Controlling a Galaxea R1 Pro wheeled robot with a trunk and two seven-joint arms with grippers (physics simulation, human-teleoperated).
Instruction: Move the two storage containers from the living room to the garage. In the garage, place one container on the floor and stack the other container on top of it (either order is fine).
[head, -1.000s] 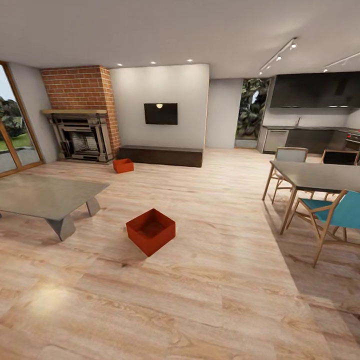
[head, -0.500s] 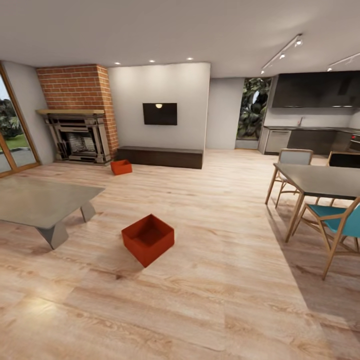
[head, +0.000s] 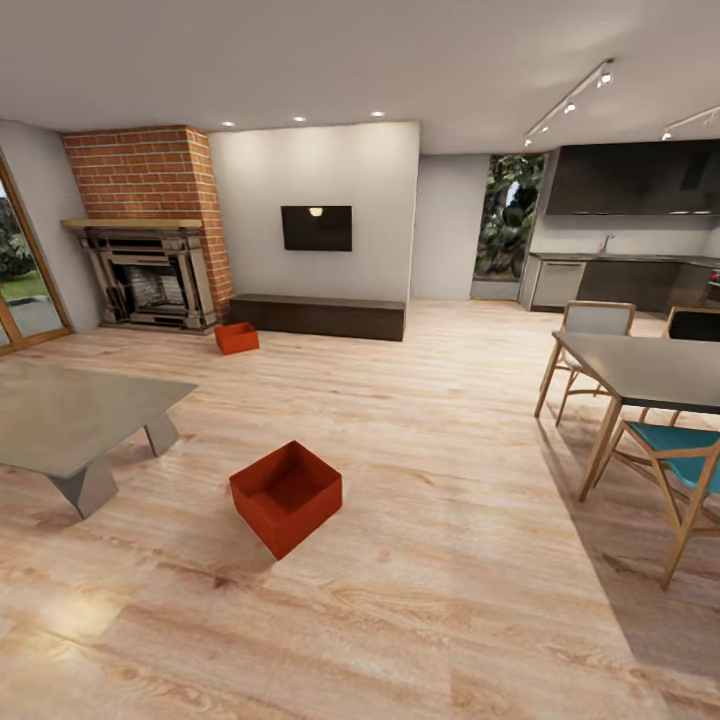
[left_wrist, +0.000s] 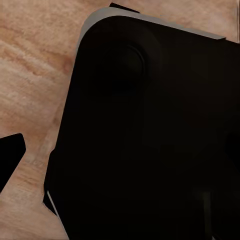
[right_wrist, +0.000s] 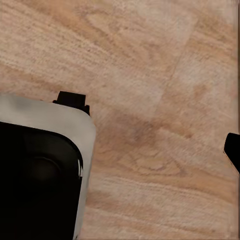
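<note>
Wood-plank floor, two open orange-red bins

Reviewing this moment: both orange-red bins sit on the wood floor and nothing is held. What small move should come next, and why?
Probably roll the base forward and slightly left toward the nearer storage container. It sits open and upright on the wood-plank floor, likely out of arm's reach, with a bare path to it. The second container lies farther off, by the fireplace, so the nearer one seems the sensible first pick.

Orange-red storage containers, red-brick fireplace, pale wood-plank flooring.
</note>
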